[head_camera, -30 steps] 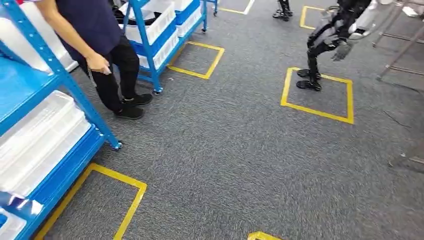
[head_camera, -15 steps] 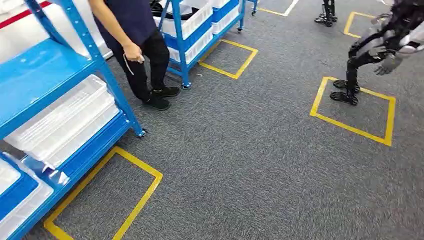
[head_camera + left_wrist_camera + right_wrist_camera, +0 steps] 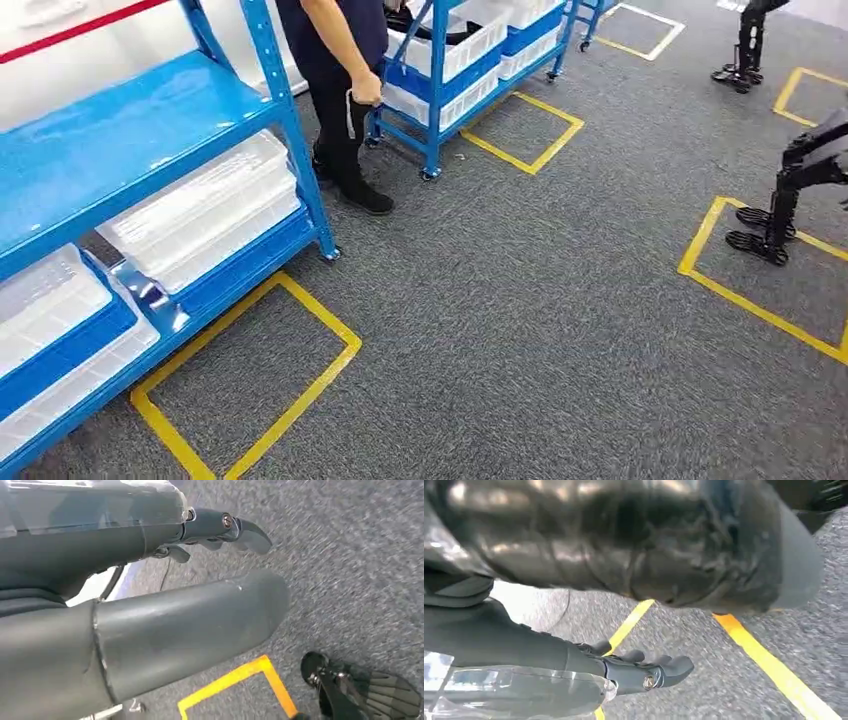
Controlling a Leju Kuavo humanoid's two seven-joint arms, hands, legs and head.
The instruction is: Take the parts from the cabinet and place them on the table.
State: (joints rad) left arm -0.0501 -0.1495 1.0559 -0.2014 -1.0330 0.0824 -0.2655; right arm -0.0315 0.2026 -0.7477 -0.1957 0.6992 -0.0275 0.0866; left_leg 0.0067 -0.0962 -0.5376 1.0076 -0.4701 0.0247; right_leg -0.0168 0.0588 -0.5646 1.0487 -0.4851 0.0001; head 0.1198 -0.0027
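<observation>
Both hands are hanging down over the grey carpet and neither has anything in it. The left hand has its thick grey thumb stuck out straight and the dark fingers reaching out above it, loosely extended with a gap between them and the thumb, touching nothing. The right hand looks much the same: dark fingers stretched out side by side, slightly curled at the tips, nothing between them. Its thumb is big and blurry up close, so I can't say exactly how it sits.

From the head view, the blue cabinet is off to the robot's left, cut off by the edge of the picture. Clear plastic bins sit on its lower shelves, with another bin further along. What's inside them is too washed out to make out, so I can't tell which parts are in there.

A person in dark clothes stands between that cabinet and a second blue rack holding more white bins, one hand hanging at their side; the top of them is out of frame. Yellow tape squares mark the carpet. Another robot's black legs stand on one square at the right, upper body cut off.
</observation>
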